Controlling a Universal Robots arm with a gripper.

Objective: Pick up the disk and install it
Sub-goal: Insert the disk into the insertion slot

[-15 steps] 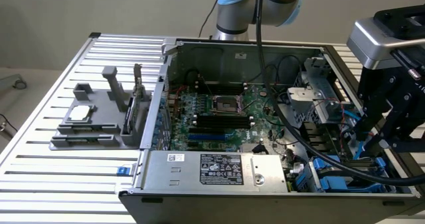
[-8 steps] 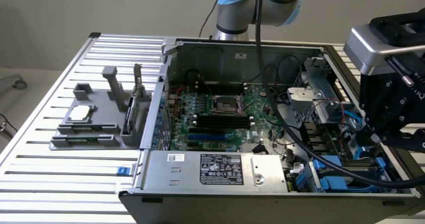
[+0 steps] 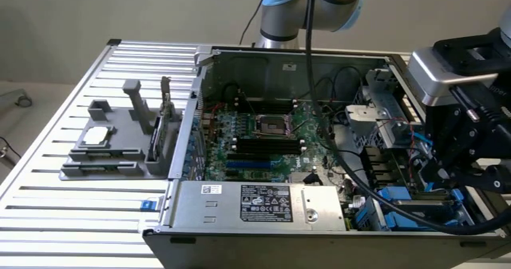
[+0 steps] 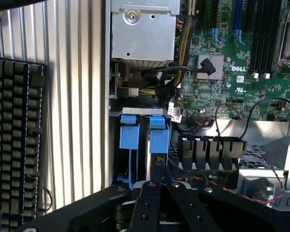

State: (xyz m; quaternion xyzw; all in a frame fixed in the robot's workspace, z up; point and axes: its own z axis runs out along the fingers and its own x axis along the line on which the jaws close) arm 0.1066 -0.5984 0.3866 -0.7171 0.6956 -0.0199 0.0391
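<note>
Looking past the hand [image 4: 159,170], I see its fingers closed together just above the near end of the disk [image 4: 159,140], which stands upright in the case's drive bay, just beside a second blue carrier [image 4: 129,140]. I judge the pickup barely begun: nothing lifted, installation all left. Beyond lies the motherboard [image 4: 232,72].

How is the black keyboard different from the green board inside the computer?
The keyboard is plain black all over; the green board has many colours on it. The keyboard lies outside, on the ribbed metal table; the green board sits inside the computer case. The keyboard carries rows of keys; the green board carries chips, slots and cables. Both lie flat.
</note>
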